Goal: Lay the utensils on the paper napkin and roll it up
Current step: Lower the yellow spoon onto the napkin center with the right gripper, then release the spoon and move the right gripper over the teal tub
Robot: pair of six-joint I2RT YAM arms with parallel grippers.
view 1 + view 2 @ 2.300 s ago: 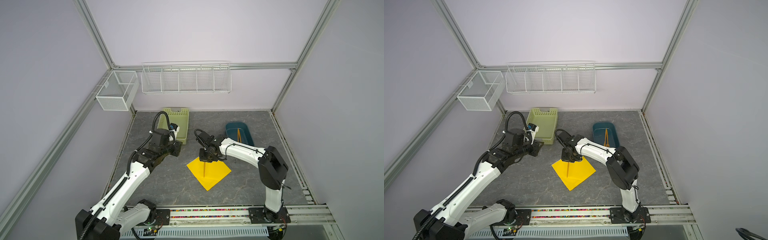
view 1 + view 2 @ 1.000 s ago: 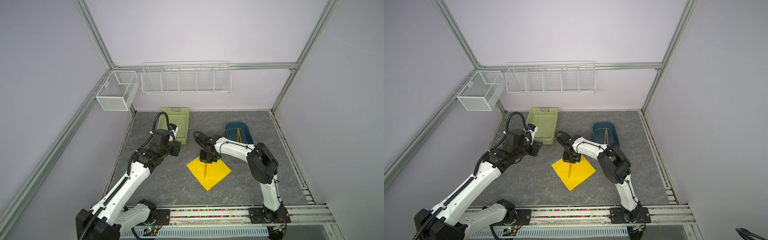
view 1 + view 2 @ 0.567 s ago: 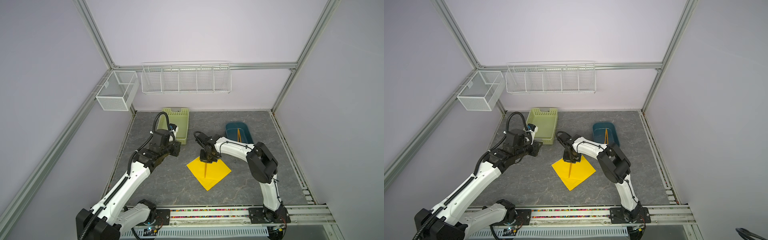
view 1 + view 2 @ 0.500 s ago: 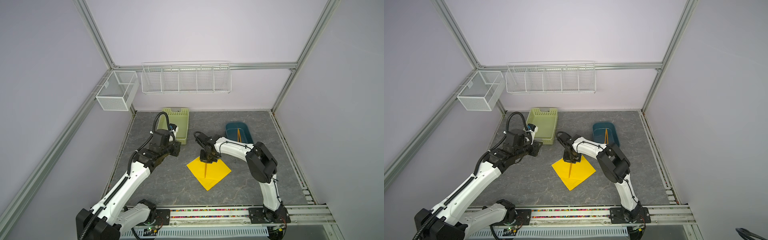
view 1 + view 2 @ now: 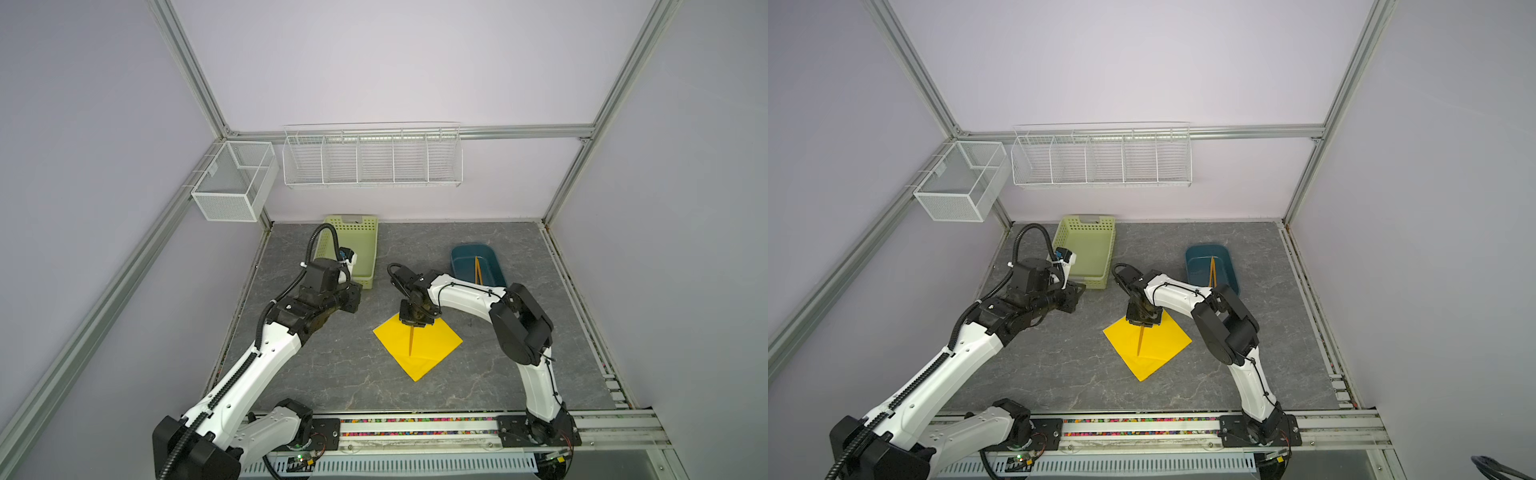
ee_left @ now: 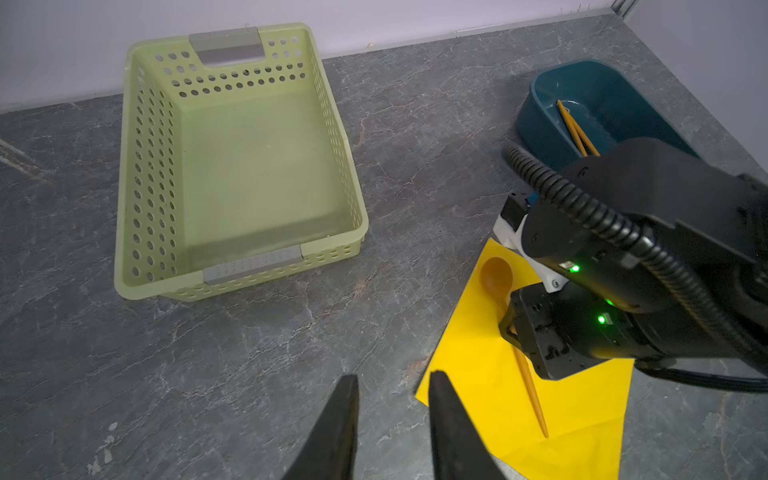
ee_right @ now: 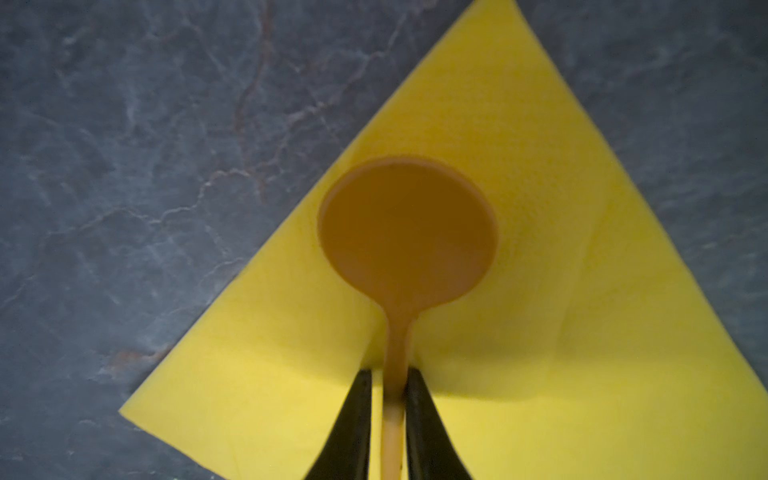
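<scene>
A yellow paper napkin (image 5: 434, 351) (image 5: 1165, 347) lies flat as a diamond on the grey table. An orange-brown spoon (image 7: 407, 232) (image 6: 496, 276) rests on it, bowl near the far corner, and its handle (image 5: 410, 343) points toward the front. My right gripper (image 7: 387, 382) (image 5: 415, 322) stands low over the napkin. It straddles the handle with its jaws slightly apart, open, a sliver of yellow showing beside the handle. More utensils (image 5: 478, 270) (image 6: 575, 126) lie in the blue tub. My left gripper (image 6: 390, 384) (image 5: 353, 299) hovers open and empty left of the napkin.
A green perforated basket (image 5: 368, 245) (image 6: 141, 166) stands empty at the back left. The blue tub (image 5: 459, 259) (image 6: 536, 120) sits at the back right. White wire baskets (image 5: 372, 158) hang on the back wall. The right arm's elbow (image 5: 521, 328) rises right of the napkin.
My right gripper's jaws have parted a little around the spoon handle, and the spoon lies on the napkin. The left arm has not moved.
</scene>
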